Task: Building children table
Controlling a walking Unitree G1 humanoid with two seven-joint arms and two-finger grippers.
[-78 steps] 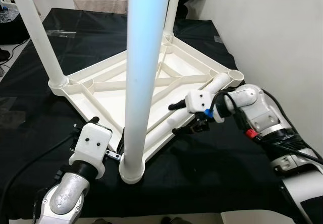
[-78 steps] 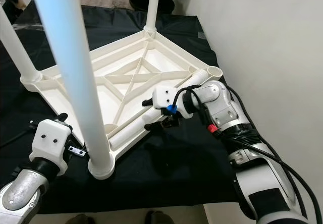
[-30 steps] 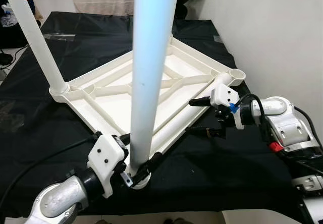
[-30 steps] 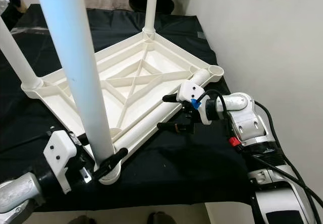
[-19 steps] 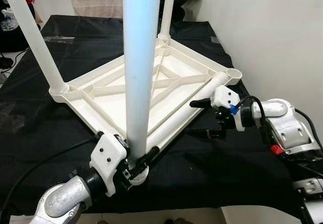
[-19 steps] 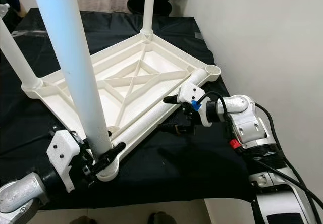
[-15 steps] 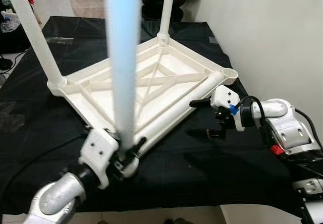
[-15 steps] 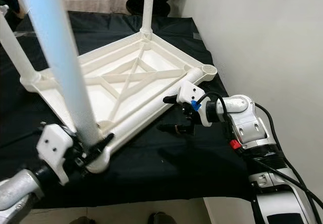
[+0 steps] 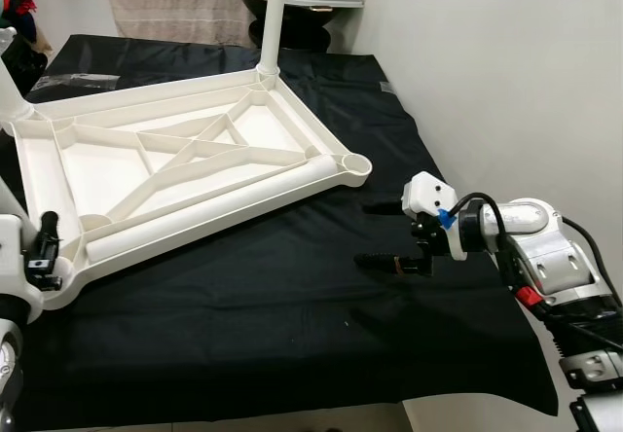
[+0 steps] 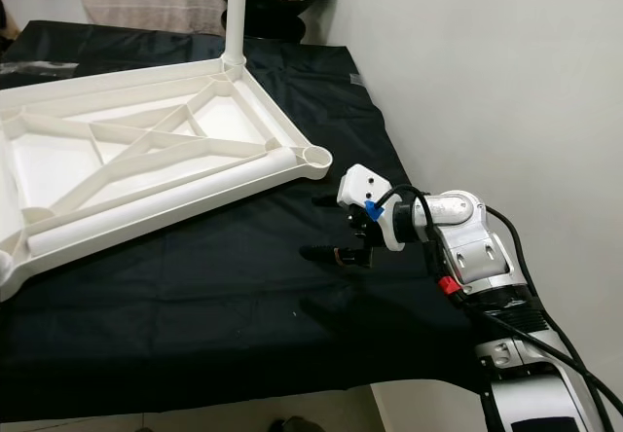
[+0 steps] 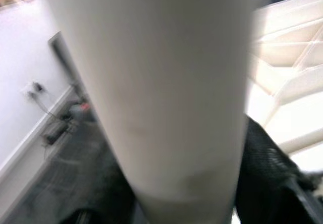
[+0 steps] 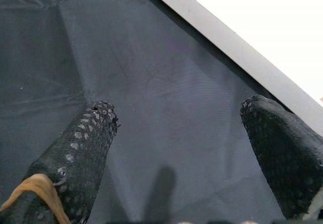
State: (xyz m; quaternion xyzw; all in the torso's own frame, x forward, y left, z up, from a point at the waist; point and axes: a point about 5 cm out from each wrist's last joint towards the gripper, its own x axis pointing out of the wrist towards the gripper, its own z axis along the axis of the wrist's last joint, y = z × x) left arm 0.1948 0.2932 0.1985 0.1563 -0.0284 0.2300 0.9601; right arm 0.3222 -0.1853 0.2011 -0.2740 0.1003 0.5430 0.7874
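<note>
Left eye view, from my left: my left gripper (image 9: 39, 252) sits at the near left corner of the upturned white tabletop (image 9: 175, 174); in the left wrist view a white leg (image 11: 151, 82) stands between its fingers, so I judge it clamped on that leg; the loose leg (image 9: 204, 208) lies inside the tabletop along its near rail, long axis running from my left gripper toward the empty corner socket (image 9: 355, 167); my right gripper (image 9: 389, 233) hovers spread and empty over the black cloth (image 9: 292, 315), near that socket, the nearer arm for it.
</note>
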